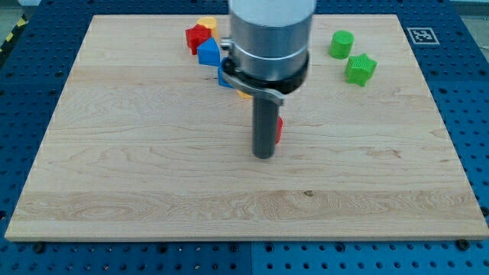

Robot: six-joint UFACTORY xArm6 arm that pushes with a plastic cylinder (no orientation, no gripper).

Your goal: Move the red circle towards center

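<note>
As visible: two green blocks (351, 57), two red (199, 35).

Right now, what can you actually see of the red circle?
Very little. The red circle shows only as a thin red sliver on the view's right side of my rod, just above my tip; the rod hides the rest, so its round outline cannot be confirmed. It looks like smooth plastic, lying on the wooden board near its centre. It appears to be against the rod; no other block touches its visible part.

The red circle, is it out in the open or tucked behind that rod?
Mostly tucked behind. Only a sliver of the red circle shows, at the right of the rod, just above my tip.
</note>
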